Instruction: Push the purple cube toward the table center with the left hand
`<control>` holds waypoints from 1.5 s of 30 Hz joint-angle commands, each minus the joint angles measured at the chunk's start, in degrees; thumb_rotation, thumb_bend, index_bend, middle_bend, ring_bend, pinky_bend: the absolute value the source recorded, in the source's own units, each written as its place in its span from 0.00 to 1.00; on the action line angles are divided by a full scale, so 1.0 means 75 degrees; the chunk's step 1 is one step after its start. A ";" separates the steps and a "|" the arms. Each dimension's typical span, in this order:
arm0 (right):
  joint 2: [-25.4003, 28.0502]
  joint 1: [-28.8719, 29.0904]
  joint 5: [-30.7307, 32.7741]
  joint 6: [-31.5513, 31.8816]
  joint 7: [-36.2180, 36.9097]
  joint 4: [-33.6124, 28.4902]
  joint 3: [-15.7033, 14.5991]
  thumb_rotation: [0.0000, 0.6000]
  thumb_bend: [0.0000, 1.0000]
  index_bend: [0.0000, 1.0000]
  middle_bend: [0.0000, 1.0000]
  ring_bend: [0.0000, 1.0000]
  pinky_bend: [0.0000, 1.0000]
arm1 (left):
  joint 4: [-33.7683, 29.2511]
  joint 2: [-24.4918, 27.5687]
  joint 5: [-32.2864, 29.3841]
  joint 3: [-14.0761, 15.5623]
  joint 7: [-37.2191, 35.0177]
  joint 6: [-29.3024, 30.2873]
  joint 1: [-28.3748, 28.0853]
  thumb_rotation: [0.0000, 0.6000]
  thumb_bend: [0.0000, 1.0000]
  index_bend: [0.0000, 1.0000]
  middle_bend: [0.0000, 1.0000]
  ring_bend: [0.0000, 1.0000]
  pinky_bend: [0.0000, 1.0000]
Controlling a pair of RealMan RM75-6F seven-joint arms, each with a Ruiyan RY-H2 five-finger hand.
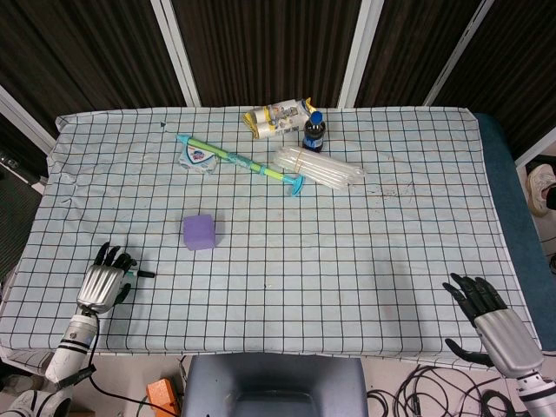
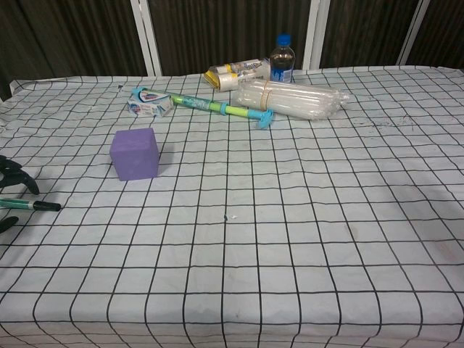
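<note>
The purple cube (image 1: 199, 232) (image 2: 135, 154) stands on the checked tablecloth (image 1: 347, 261), left of the middle. My left hand (image 1: 104, 280) rests low at the front-left corner, short of the cube and to its left, with its fingers stretched forward and apart. The chest view shows only its dark fingertips (image 2: 13, 174) at the left border. A green marker with a black cap (image 2: 29, 205) (image 1: 142, 274) lies on the cloth between those fingers and the thumb. My right hand (image 1: 495, 326) sits at the front-right edge, fingers spread, holding nothing.
Along the far side lie a blue-white soap pack (image 1: 198, 157), a long teal stick (image 1: 243, 162), a clear bag of straws (image 1: 320, 168), a dark bottle with a blue cap (image 1: 314, 132) and a yellow-white packet (image 1: 276, 117). A grey chair back (image 1: 276, 382) is below the front edge.
</note>
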 commanded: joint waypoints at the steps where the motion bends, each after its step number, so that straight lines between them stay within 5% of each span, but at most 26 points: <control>1: -0.0007 0.0013 -0.0023 -0.0007 -0.0004 -0.0017 0.0002 1.00 0.39 0.00 0.00 0.00 0.00 | -0.0002 0.0004 -0.0023 -0.0007 0.0014 -0.0013 0.0000 1.00 0.38 0.34 0.27 0.11 0.04; 18: -0.0003 0.0016 0.0002 -0.0058 -0.0059 -0.0031 0.0001 1.00 0.39 0.00 0.00 0.00 0.00 | 0.0731 -0.0303 -0.0174 -0.0097 -0.0100 -0.0180 -0.0097 1.00 0.38 0.54 0.45 0.22 0.04; 24: -0.0007 0.0010 -0.0008 -0.0051 -0.0073 -0.0034 0.0000 1.00 0.39 0.00 0.00 0.00 0.00 | 0.0895 -0.0413 -0.0031 -0.0148 -0.0400 0.0308 -0.0048 1.00 0.39 0.70 0.65 0.31 0.04; 32: -0.0022 0.0043 -0.0018 -0.0125 -0.0106 -0.0040 -0.0005 1.00 0.39 0.00 0.00 0.00 0.00 | 0.0906 -0.0527 0.0007 -0.0564 -0.0376 0.0993 -0.0255 1.00 0.43 0.79 0.82 0.43 0.07; 38: -0.0030 0.0067 0.0017 -0.0181 -0.0130 -0.0056 0.0007 1.00 0.39 0.00 0.00 0.00 0.00 | 0.1411 -0.0779 -0.0503 -0.1119 -0.0468 0.0113 -0.0934 1.00 0.43 0.80 0.85 0.44 0.08; 45: 0.0007 0.0096 0.0110 -0.0235 -0.0052 -0.0051 0.0038 1.00 0.39 0.00 0.00 0.00 0.00 | 0.2238 -0.1264 -0.0832 -0.1314 -0.0333 -0.0548 -0.1380 1.00 0.43 0.81 0.86 0.44 0.08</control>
